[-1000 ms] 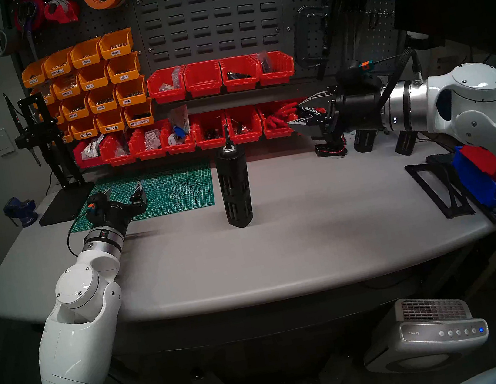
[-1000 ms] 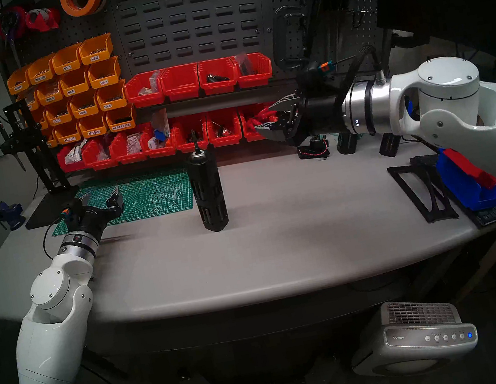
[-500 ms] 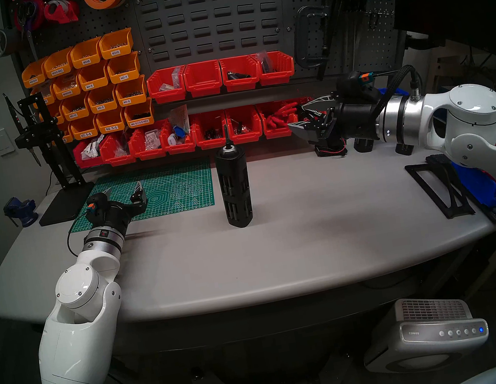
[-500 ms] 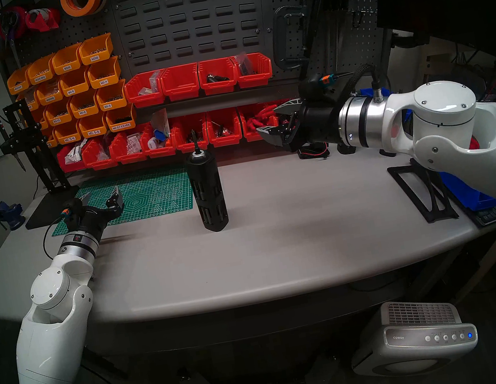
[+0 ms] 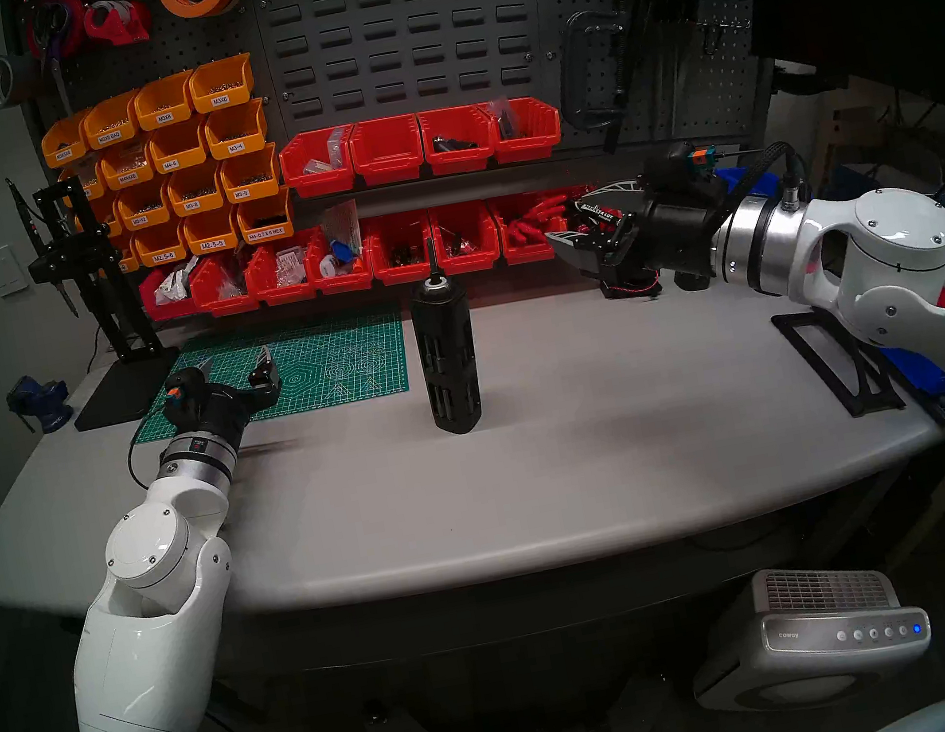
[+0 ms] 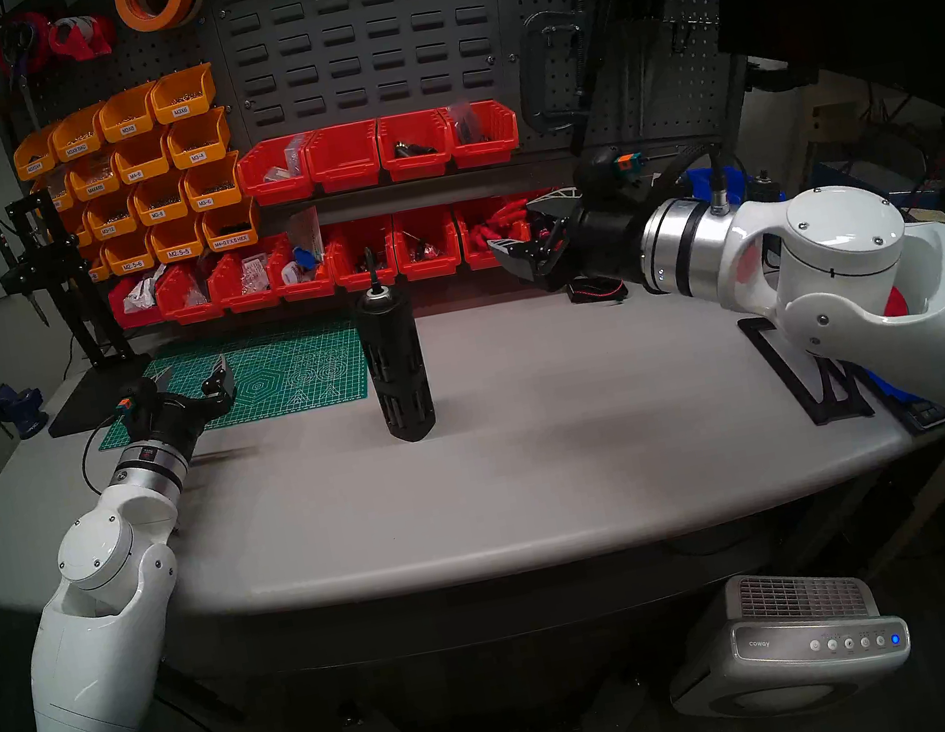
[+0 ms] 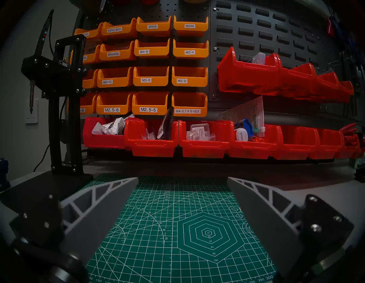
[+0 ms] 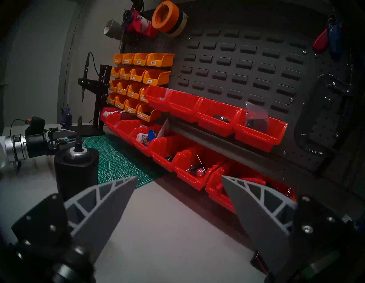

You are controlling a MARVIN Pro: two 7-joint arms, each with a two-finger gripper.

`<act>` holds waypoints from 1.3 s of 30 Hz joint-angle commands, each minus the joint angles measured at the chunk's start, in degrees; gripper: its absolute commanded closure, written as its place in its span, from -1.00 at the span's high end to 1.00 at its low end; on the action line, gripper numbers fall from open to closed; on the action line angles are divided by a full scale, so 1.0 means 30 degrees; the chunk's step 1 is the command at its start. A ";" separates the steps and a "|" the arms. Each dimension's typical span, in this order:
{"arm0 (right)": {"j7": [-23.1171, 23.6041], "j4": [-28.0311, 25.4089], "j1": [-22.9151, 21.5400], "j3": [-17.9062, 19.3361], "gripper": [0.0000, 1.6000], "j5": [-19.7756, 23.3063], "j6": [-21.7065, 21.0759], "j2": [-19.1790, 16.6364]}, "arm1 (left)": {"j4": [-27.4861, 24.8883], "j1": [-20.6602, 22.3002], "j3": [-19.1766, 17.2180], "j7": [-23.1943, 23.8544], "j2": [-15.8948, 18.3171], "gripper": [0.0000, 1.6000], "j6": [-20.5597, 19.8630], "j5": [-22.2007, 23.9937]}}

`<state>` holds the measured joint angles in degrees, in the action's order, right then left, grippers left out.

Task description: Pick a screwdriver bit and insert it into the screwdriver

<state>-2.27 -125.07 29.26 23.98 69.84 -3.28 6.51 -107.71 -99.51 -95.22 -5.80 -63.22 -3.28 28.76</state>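
The screwdriver (image 5: 449, 360) (image 6: 396, 369) is a tall black slotted cylinder standing upright mid-table. A thin dark screwdriver bit (image 5: 430, 257) (image 6: 372, 270) sticks up out of its silver-ringed top; the right wrist view shows the bit (image 8: 79, 130) above the cylinder (image 8: 77, 170). My right gripper (image 5: 567, 219) (image 6: 512, 225) (image 8: 179, 177) hovers open and empty at the back right, in front of the lower red bins and well clear of the screwdriver. My left gripper (image 5: 236, 361) (image 6: 192, 370) (image 7: 182, 178) stands open and empty just above the green mat.
A green cutting mat (image 5: 302, 366) lies left of the screwdriver. Red bins (image 5: 407, 249) and orange bins (image 5: 186, 155) line the back wall. A black stand with a pen-shaped tool (image 5: 83, 284) is at the back left. A black frame (image 5: 830, 358) and blue bin (image 5: 926, 373) sit under my right arm.
My right arm's wrist and elbow have sunk lower towards the table's right side, while its open fingertips stayed near the red bins. The left arm, screwdriver and bit have not moved.
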 commanded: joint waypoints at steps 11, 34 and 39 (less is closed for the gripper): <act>-0.1180 -0.0554 0.0752 0.1132 1.00 -0.0108 0.1720 -0.0144 | -0.0532 0.0460 -0.0196 0.0012 0.0030 1.00 0.0284 0.0021; -0.2005 -0.0796 0.1880 0.1882 1.00 -0.0487 0.2412 -0.0168 | -0.0534 0.0460 -0.0197 0.0012 0.0028 1.00 0.0288 0.0021; -0.2127 -0.0835 0.2141 0.2083 1.00 -0.0560 0.2516 -0.0174 | -0.0534 0.0460 -0.0197 0.0012 0.0028 1.00 0.0288 0.0021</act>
<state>-8.01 -127.38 35.57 27.79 68.44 2.67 6.24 -107.71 -99.51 -95.22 -5.80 -63.22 -3.27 28.75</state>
